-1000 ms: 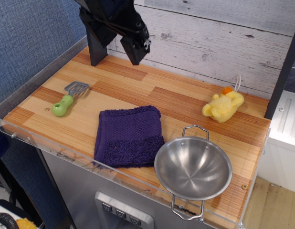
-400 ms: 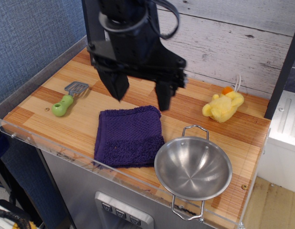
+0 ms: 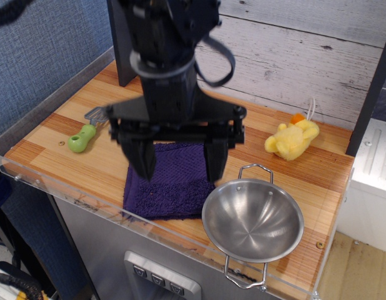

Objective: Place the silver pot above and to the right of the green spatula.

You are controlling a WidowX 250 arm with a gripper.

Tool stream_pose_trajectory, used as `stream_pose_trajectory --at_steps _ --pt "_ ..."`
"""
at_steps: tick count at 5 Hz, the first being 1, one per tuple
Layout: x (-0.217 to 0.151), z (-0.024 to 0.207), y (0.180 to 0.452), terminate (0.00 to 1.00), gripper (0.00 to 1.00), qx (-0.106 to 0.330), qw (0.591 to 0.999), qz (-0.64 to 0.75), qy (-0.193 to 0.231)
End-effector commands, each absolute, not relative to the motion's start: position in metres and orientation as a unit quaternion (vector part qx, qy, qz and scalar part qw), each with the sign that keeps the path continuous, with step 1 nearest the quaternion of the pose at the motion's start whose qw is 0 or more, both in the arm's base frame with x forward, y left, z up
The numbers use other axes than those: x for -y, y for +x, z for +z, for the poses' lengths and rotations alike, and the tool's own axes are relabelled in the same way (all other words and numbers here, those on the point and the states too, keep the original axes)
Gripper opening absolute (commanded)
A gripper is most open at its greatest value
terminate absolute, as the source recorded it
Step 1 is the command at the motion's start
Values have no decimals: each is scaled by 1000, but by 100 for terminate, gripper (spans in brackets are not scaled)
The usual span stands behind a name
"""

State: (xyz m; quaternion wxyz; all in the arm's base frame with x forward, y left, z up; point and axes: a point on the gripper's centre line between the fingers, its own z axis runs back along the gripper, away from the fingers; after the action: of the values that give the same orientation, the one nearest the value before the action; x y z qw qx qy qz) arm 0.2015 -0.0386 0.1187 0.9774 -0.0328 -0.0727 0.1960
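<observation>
Two black fingers (image 3: 144,159) of the gripper (image 3: 178,164) spread wide over purple towel (image 3: 168,190), beside silver pot (image 3: 253,220).

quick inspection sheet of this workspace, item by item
surface: wooden counter, clear rim along the front edge
job's things: silver pot upright and empty at front right; green spatula lying at left
clutter: purple towel mid-counter, partly hidden by the arm; yellow plush duck at back right
grippers: gripper open, holding nothing, over the towel
cables: black cable looped on the arm
surroundings: white plank wall behind, blue wall at left
</observation>
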Motion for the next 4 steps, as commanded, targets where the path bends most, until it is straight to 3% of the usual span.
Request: stream_pose_trajectory --at_steps 1,4 --pt "36 100 216 0 100 54 969 233 -54" --pt "51 59 243 0 100 69 975 207 -29"
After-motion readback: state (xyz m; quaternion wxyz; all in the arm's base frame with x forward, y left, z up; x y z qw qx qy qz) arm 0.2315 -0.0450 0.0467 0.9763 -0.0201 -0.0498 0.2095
